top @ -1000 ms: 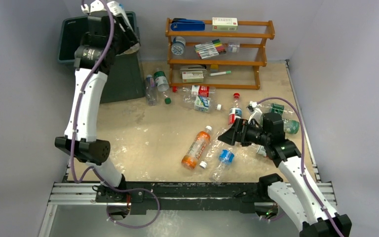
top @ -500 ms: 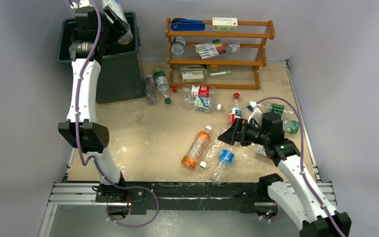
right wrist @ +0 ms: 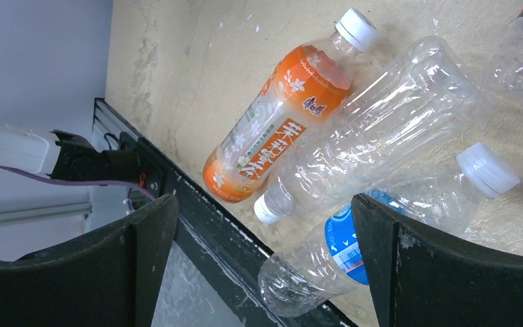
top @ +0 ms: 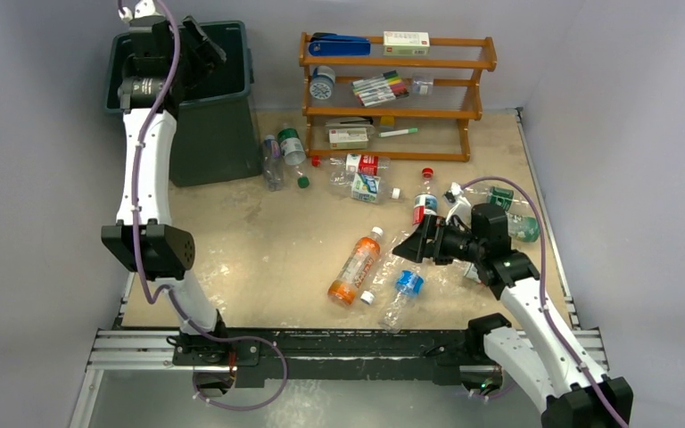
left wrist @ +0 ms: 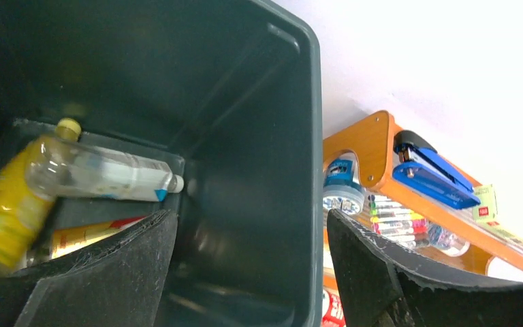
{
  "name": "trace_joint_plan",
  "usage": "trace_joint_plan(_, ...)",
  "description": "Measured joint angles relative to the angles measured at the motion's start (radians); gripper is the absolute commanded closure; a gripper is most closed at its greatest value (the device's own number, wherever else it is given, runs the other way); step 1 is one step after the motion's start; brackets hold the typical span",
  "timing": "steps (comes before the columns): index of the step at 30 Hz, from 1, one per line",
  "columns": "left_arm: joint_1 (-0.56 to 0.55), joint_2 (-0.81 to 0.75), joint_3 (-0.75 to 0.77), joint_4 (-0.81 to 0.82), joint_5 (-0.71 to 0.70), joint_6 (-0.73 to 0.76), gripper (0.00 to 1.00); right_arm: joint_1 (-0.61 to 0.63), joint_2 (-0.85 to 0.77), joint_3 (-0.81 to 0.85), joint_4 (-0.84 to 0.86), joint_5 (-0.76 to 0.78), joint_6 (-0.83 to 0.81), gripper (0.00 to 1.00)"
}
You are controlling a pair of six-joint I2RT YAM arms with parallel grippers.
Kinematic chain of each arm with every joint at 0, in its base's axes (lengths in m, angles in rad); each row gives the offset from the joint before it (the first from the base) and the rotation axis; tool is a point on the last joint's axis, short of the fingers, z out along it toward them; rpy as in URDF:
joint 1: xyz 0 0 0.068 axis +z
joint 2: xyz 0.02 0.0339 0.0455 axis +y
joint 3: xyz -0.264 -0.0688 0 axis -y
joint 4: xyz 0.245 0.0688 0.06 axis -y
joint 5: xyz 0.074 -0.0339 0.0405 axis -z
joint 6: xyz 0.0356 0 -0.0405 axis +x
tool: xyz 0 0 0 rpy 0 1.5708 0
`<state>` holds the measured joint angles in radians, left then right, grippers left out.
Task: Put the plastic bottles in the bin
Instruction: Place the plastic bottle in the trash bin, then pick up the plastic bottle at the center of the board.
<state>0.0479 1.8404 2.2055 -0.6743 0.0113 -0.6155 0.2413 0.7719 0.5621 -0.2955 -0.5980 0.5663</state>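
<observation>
bin: dark green-grey, tapered, 11 o'clock on table; clear bottle lying inside
left claw: above bin, jaws apart, empty
right claw: wide open, empty

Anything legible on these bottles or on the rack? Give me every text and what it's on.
"茉莉蜜茶" (likely; white characters, tilted): label of the orange bottle; its small logo is unreadable.
Blue-label bottle: print blurred.
Yellow bottle in the bin: blurred.
White box on top of the rack: red print too small.
Red-label bottle: too small.
</observation>
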Motion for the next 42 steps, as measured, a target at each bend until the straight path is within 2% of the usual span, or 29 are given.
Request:
trace_joint_plan(3,-0.001,-0.058,-0.059,0.000,0.006,0.006,0.19,0.000,0.001,-0.002,0.003,0.000,0.000,0.00)
trace_joint_plan(8,-0.043,-0.245,-0.261,0.014,0.002,0.005,0.19,0.000,0.002,-0.016,0.017,0.000,0.003,0.00)
trace_joint_plan(19,-0.411,-0.489,-0.587,0.051,-0.075,-0.013,0.19,0.000,0.018,-0.043,0.028,0.052,0.039,0.00)
trace_joint_plan(28,-0.608,-0.544,-0.866,0.057,-0.171,-0.043,0.20,0.000,-0.001,-0.079,0.043,0.066,0.072,0.00)
trace_joint_plan(42,-0.954,-0.527,-1.134,0.194,-0.190,-0.061,0.20,0.000,-0.029,-0.114,0.069,0.064,0.094,0.00)
